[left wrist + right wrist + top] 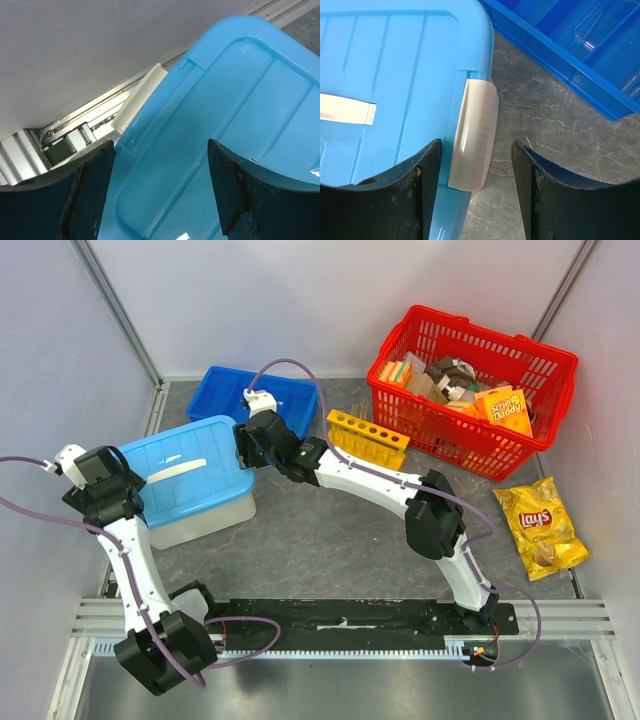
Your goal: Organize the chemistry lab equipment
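Observation:
The yellow test-tube rack (367, 438) stands empty on the table, in front of the red basket. A storage box with a light-blue lid (190, 472) sits at the left. My left gripper (118, 472) (160, 142) hovers open over the lid's left end, close to a white latch (140, 97). My right gripper (243, 445) (477, 142) is open at the box's right end. Its fingers stand on either side of the other white latch (475, 135) without touching it. Something clear lies in the dark-blue tray (585, 35). The bag and rubber band are out of view.
A dark-blue tray (250, 395) lies behind the box. The red basket (470, 380) with sponge packs and boxes stands at the back right, and a yellow chip bag (540, 527) lies at the right. White walls close in the back and sides.

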`<action>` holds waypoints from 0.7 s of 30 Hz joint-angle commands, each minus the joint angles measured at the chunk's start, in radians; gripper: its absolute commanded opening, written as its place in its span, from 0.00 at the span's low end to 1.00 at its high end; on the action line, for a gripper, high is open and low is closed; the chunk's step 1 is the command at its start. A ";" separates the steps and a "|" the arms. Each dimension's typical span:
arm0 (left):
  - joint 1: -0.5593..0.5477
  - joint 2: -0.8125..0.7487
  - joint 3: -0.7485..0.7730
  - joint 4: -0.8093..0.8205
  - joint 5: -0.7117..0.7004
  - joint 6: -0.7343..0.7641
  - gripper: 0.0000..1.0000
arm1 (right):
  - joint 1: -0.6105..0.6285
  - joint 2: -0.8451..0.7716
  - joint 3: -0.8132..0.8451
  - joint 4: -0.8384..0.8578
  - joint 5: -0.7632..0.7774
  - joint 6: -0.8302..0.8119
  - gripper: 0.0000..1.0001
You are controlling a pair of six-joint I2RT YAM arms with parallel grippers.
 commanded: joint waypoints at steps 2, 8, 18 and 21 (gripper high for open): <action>0.012 -0.048 -0.050 0.022 -0.082 -0.043 0.82 | -0.001 0.018 0.050 -0.046 -0.015 -0.096 0.62; 0.030 -0.086 -0.041 -0.033 -0.077 -0.134 0.84 | -0.001 0.068 0.097 -0.088 -0.051 -0.096 0.53; 0.032 -0.135 -0.024 -0.088 -0.052 -0.121 0.83 | -0.022 0.045 0.093 -0.131 0.023 -0.168 0.36; 0.032 -0.132 -0.015 -0.097 -0.028 -0.115 0.82 | -0.034 0.038 0.089 -0.135 0.045 -0.200 0.36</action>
